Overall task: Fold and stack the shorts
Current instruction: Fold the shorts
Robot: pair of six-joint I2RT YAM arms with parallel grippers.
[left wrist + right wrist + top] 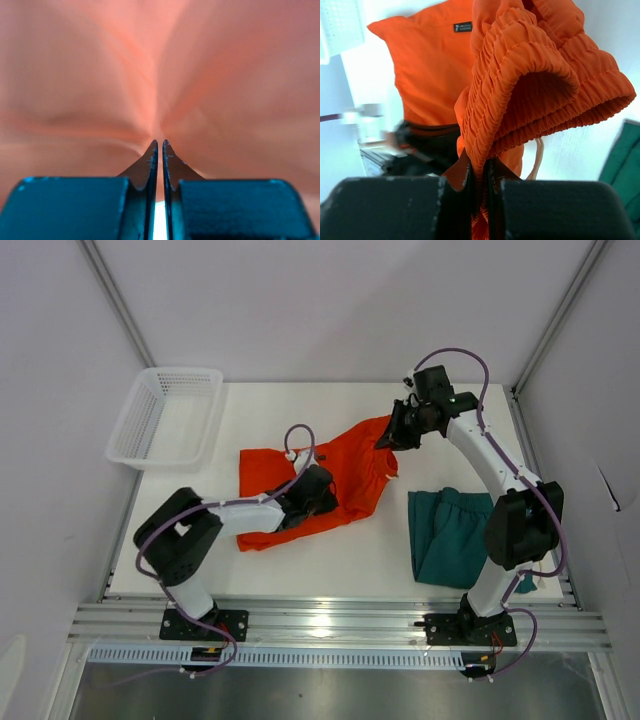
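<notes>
- Orange shorts [265, 475] were seen spread across the middle of the table [300, 410], not folded, with the waistband end raised off the surface at the far right.
- That elastic waistband was clamped in the right gripper [392, 435], whose jaws were closed tight on the gathered fabric. A small dark label [462, 26] was visible on the flat part beyond.
- The left gripper [322, 488] was pressed down on the middle of the same garment, with its jaws drawn together to a thin slit. Cloth was puckered toward the tips, so a pinch of the fabric was judged to be held.
- Teal shorts [450, 530] were laid flat near the right edge of the table, just beside the right arm and apart from the orange pair. A compact shape was shown, but whether they were fully folded could not be told.
- No stack was formed. The fold of the orange pair was judged to be the step in hand, and its placing on the teal pair was left to be done.
- A white basket [165, 415] was set at the far left corner, well apart from both garments.
</notes>
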